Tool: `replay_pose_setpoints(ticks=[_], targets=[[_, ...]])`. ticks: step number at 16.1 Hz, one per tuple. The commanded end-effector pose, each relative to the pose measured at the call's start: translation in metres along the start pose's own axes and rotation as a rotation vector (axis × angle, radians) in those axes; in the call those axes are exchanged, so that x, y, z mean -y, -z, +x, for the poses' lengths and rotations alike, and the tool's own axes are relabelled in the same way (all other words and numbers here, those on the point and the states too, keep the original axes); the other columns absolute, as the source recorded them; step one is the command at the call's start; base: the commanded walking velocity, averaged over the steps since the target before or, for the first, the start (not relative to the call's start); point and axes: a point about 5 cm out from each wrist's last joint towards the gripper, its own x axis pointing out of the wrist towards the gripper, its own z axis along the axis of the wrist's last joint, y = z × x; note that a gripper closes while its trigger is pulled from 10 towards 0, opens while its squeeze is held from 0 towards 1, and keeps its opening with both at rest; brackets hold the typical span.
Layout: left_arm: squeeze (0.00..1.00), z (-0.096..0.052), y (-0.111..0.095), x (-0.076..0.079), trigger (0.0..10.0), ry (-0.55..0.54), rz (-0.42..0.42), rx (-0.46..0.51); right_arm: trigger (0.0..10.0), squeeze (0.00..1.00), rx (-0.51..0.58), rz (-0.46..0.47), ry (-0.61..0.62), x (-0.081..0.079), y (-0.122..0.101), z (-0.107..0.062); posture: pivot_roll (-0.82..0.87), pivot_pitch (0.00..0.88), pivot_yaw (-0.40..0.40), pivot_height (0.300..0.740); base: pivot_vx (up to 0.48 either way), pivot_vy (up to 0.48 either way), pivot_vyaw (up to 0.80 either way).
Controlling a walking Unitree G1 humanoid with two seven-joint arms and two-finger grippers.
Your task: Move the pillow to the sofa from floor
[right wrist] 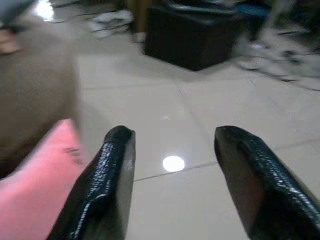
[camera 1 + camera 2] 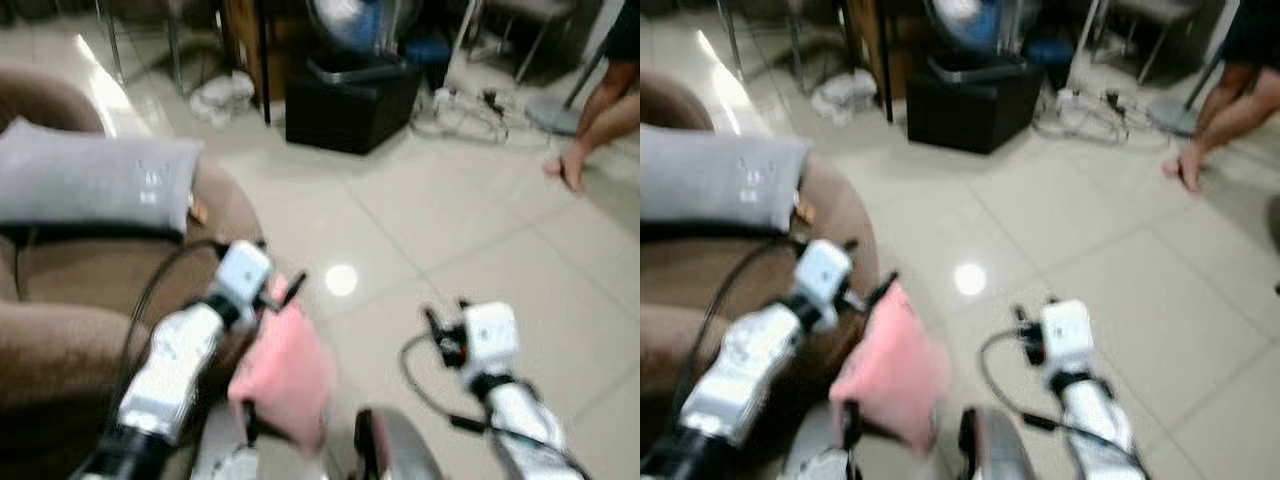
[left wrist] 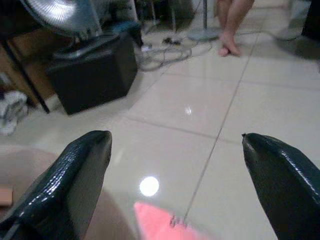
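A pink pillow point(image 2: 285, 375) sits low between my two arms, against the front of the brown sofa point(image 2: 60, 290); the blur hides what it rests on. My left gripper point(image 2: 285, 290) is just above the pillow's top edge. In the left wrist view its fingers point(image 3: 75, 175) stand wide open with the pink pillow point(image 3: 160, 225) below them, not held. My right gripper point(image 2: 445, 312) hovers over the floor to the pillow's right, open, and the pink pillow point(image 1: 35, 195) lies beside its fingers point(image 1: 107, 185). A grey pillow point(image 2: 90, 180) lies on the sofa.
A black box point(image 2: 350, 100) with a fan on top stands ahead on the tiled floor. Cables point(image 2: 470, 110) and a round stand base point(image 2: 550, 115) lie at the far right. A person's bare legs point(image 2: 590, 130) are at the right edge. White cloth point(image 2: 225, 95) lies beyond the sofa.
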Motion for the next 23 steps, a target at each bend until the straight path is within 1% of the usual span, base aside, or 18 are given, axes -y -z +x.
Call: replay_pose_setpoints(ticks=[1,3,4,5,6,7,8,10,11,12,15,16,17,19,20,21,22,23], targets=[[0.00,0.004,0.006,0.007,10.0,0.064,0.003,-0.035,10.0,1.00,-0.010,0.012,-0.033,0.001,0.002,-0.003,-0.04,0.055,-0.055,0.616,0.000,0.000,0.00],[0.00,0.008,0.013,0.011,10.0,0.104,0.002,-0.069,10.0,1.00,-0.032,0.005,-0.064,0.001,0.005,-0.003,-0.05,0.054,-0.055,0.616,0.000,0.000,0.00],[0.00,0.013,0.018,0.012,10.0,0.119,-0.039,-0.084,10.0,1.00,-0.043,0.003,-0.060,0.003,0.007,-0.003,-0.05,0.054,-0.056,0.616,0.000,0.000,0.00],[0.00,0.017,0.021,0.014,10.0,0.152,-0.032,-0.097,10.0,1.00,-0.049,0.000,-0.060,0.004,0.008,-0.002,-0.05,0.053,-0.055,0.616,0.000,0.000,0.00],[0.00,0.021,0.029,0.017,10.0,0.188,-0.029,-0.162,10.0,1.00,-0.056,0.003,-0.068,0.004,0.009,-0.002,-0.05,0.051,-0.059,0.616,0.000,0.000,0.00],[0.00,0.026,0.034,0.019,10.0,0.198,0.007,-0.200,10.0,1.00,-0.062,0.002,-0.074,0.004,0.010,-0.001,-0.05,0.051,-0.059,0.616,0.000,0.000,0.00],[0.00,0.030,0.041,0.020,10.0,0.191,0.007,-0.256,10.0,1.00,-0.076,-0.002,-0.094,0.002,0.011,-0.001,-0.06,0.051,-0.061,0.616,0.000,0.000,0.00],[0.00,0.041,0.052,0.022,10.0,0.116,-0.015,-0.349,10.0,1.00,-0.158,-0.067,-0.094,0.001,0.019,-0.001,-0.09,0.047,-0.053,0.616,0.000,0.000,0.00],[0.00,0.045,0.054,0.023,10.0,0.065,-0.041,-0.369,10.0,0.00,-0.200,-0.096,-0.115,0.000,0.024,-0.001,-0.10,0.051,-0.049,0.616,0.000,0.000,0.00],[0.00,0.048,0.055,0.025,10.0,0.054,-0.064,-0.370,10.0,0.00,-0.215,-0.109,-0.116,0.001,0.026,-0.002,-0.11,0.057,-0.048,0.612,0.000,0.000,0.00],[0.00,0.054,0.051,0.036,10.0,0.087,-0.065,-0.345,10.0,0.00,-0.197,-0.093,-0.102,0.005,0.024,-0.006,-0.12,0.076,-0.059,0.587,0.000,0.000,0.00],[0.00,0.055,0.053,0.043,10.0,0.121,-0.044,-0.362,10.0,0.00,-0.206,-0.096,-0.119,0.005,0.024,-0.009,-0.12,0.088,-0.073,0.572,0.000,0.000,0.00],[0.00,0.055,0.055,0.046,10.0,0.125,-0.053,-0.375,10.0,0.00,-0.213,-0.100,-0.132,0.003,0.024,-0.011,-0.12,0.103,-0.075,0.562,0.000,0.000,0.00],[0.00,0.051,0.065,0.049,10.0,0.128,-0.019,-0.424,10.0,0.00,-0.219,-0.112,-0.141,0.001,0.022,-0.016,-0.13,0.130,-0.079,0.542,0.000,0.000,0.00],[0.00,0.050,0.067,0.048,10.0,0.113,0.002,-0.434,10.0,0.00,-0.212,-0.114,-0.138,0.002,0.020,-0.017,-0.13,0.148,-0.083,0.532,0.000,0.000,0.00],[0.00,0.049,0.068,0.044,10.0,0.065,0.000,-0.436,10.0,0.00,-0.206,-0.119,-0.134,0.002,0.018,-0.021,-0.13,0.166,-0.093,0.527,0.000,0.000,0.00],[0.62,0.050,0.067,0.042,10.0,0.038,0.000,-0.432,10.0,0.00,-0.203,-0.118,-0.140,0.002,0.016,-0.023,-0.12,0.179,-0.104,0.527,0.000,0.000,0.00],[1.00,0.049,0.068,0.038,10.0,0.003,0.006,-0.434,10.0,0.00,-0.189,-0.103,-0.148,0.001,0.014,-0.024,-0.12,0.209,-0.098,0.527,0.000,0.000,0.00]])
